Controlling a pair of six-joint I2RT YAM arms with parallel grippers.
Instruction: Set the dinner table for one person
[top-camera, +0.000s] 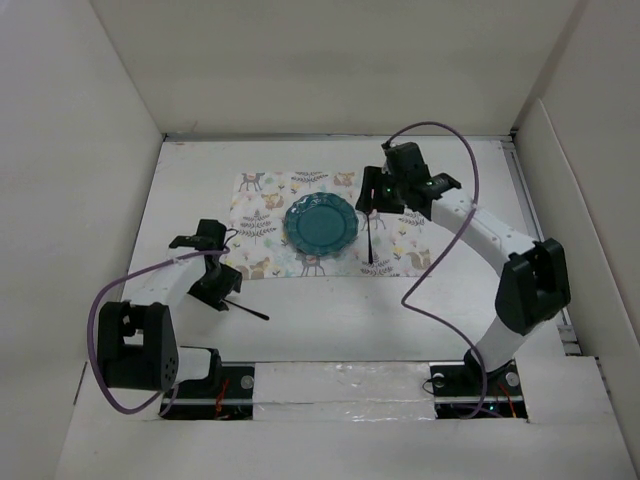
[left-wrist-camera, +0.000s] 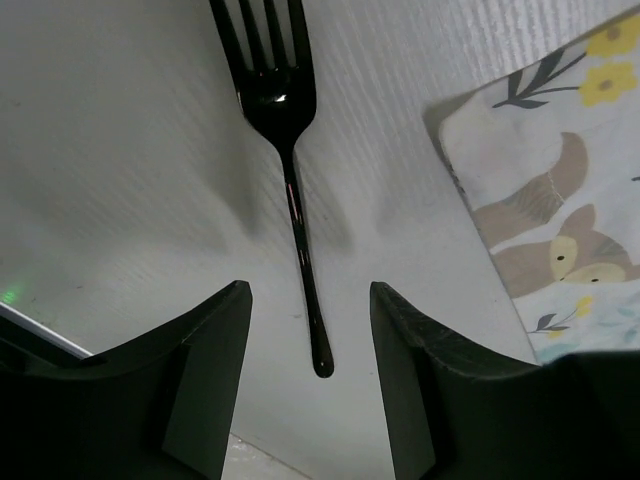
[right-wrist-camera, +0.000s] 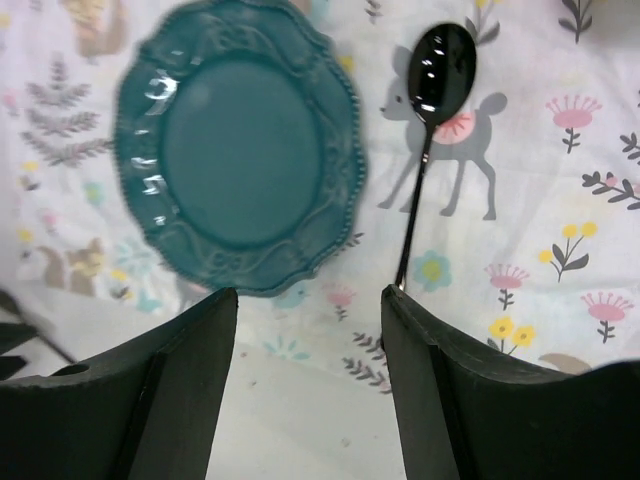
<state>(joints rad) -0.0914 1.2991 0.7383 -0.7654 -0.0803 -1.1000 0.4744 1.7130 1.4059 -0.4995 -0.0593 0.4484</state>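
We find the worktop (top-camera: 330, 320) lying beneath both pincers and spreading well beyond them on every side. The left pincer (left-wrist-camera: 309, 292) hangs over bare worktop with its jaws apart, gripping nothing. A black fork (left-wrist-camera: 290, 180) lies flat below it, its handle end between the two fingers and touching neither, its tines ahead of the pincer. The right pincer (right-wrist-camera: 307, 300) likewise stands apart and empty, above a printed placemat (right-wrist-camera: 560, 200). Ahead of it, toward one finger, lies a teal plate (right-wrist-camera: 240, 150). Toward the other finger lies a black spoon (right-wrist-camera: 430, 120), its handle end just beside that fingertip.

Only the left wrist view shows the fork's tines, with a corner of the placemat off to one side of the pincer. In the top view only part of the fork shows, projecting from beneath that pincer. Only the top view shows the whole placemat and both arms together.

Count: one worktop, one placemat, one plate, one spoon, one fork, two pincers.
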